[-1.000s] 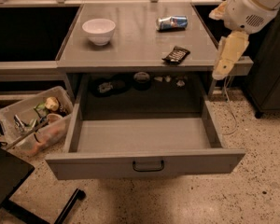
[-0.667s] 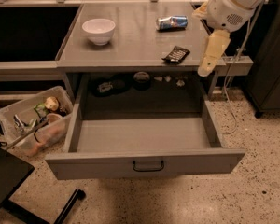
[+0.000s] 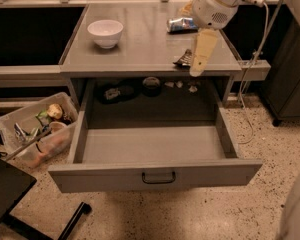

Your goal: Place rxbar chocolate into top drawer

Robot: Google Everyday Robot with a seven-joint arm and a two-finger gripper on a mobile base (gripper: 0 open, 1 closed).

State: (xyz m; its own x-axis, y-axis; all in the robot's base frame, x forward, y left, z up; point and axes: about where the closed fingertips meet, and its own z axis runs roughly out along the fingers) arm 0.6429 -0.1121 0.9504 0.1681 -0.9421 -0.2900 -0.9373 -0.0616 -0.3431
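In the camera view, the gripper (image 3: 196,69) hung at the counter's (image 3: 140,51) front edge, close to the right front corner. It pointed down and a little left from a white arm (image 3: 217,4) that came in over the back right corner. Its tip showed just past the front edge, over the dark gap beneath. The gripper was open.

The bar (image 3: 183,59) lay flat on the counter, near the front edge and toward the right front corner. It sat just left of the gripper and slightly behind its tip. The gripper covered the bar's right end, so only the dark left part showed. Whether the two were touching could not be told.

A can (image 3: 181,24) lay on its side farther back, near the right edge and behind the bar. A white bowl (image 3: 105,32) stood upright toward the left back corner, well apart from both.

The drawer (image 3: 90,176) stood pulled out below the front edge, as wide as the counter, with its grey floor open to view. A dark handle (image 3: 158,177) sat in the middle of its front. The shadowed back of the drawer held a few small dark and pale things, too dim to name.

Left of the drawer, a clear bin (image 3: 20,118) of mixed items sat on the speckled floor (image 3: 215,209). A pale cable (image 3: 251,89) hung down past the counter's right edge.
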